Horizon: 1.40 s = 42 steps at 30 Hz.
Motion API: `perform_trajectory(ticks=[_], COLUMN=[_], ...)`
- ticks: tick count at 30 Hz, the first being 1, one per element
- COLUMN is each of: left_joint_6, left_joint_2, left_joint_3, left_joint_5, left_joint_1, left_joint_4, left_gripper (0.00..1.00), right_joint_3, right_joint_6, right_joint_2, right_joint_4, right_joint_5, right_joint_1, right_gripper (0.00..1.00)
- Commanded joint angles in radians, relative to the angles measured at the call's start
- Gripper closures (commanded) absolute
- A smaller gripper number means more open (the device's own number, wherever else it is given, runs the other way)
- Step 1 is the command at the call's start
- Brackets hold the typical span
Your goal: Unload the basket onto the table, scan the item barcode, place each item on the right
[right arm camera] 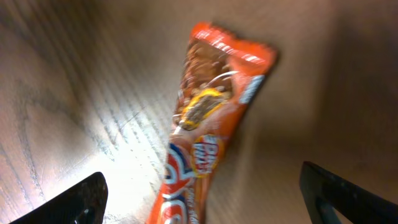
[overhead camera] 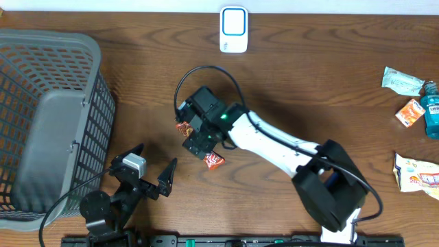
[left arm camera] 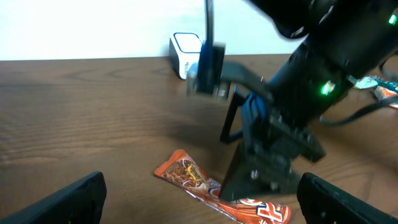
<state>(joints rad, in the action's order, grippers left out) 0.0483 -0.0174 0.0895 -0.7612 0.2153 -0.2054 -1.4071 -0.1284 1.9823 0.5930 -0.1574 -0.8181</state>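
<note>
Nearest you, the left gripper (overhead camera: 152,163) sits with fingers spread and empty. Just beyond, the right gripper (overhead camera: 199,140) hangs over the snack wrapper (right arm camera: 211,118), fingers wide on either side and not closed, the wrapper lying flat on the table (overhead camera: 309,82). Far back the scanner (overhead camera: 234,29) stands well apart, so I judge the pickup, carry and scan are all left for you
</note>
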Motion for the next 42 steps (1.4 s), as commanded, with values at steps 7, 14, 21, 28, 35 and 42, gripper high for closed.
perform_trajectory(ticks=[7, 14, 21, 28, 35, 42], left_joint_6=[-0.005, -0.005, -0.005, -0.005, -0.005, -0.005], left_joint_2=[0.005, 0.005, 0.005, 0.005, 0.005, 0.005], left_joint_3=[-0.017, -0.017, -0.017, -0.017, -0.017, -0.017], left_joint_5=[-0.013, -0.013, -0.013, -0.013, -0.013, -0.013], left_joint_1=[0.002, 0.002, 0.002, 0.002, 0.002, 0.002], left_joint_4=[-0.022, -0.022, -0.022, -0.022, -0.022, -0.022], left_gripper=[0.02, 0.02, 0.02, 0.02, 0.02, 0.02], right_joint_3=[-0.002, -0.002, -0.003, -0.034, -0.193, -0.193], right_joint_6=[0.019, 0.019, 0.019, 0.106, -0.028, 0.040], right_joint_2=[0.051, 0.108, 0.137, 0.122, 0.078, 0.079], right_joint_4=[0.002, 0.001, -0.007, 0.044, 0.315, 0.378], right_joint_5=[-0.002, 0.048, 0.062, 0.043, -0.650, -1.175], right_joint_1=[-0.056, -0.056, -0.056, -0.035, 0.124, 0.288], right_gripper=[0.22, 0.36, 0.59, 0.99, 0.99, 0.98])
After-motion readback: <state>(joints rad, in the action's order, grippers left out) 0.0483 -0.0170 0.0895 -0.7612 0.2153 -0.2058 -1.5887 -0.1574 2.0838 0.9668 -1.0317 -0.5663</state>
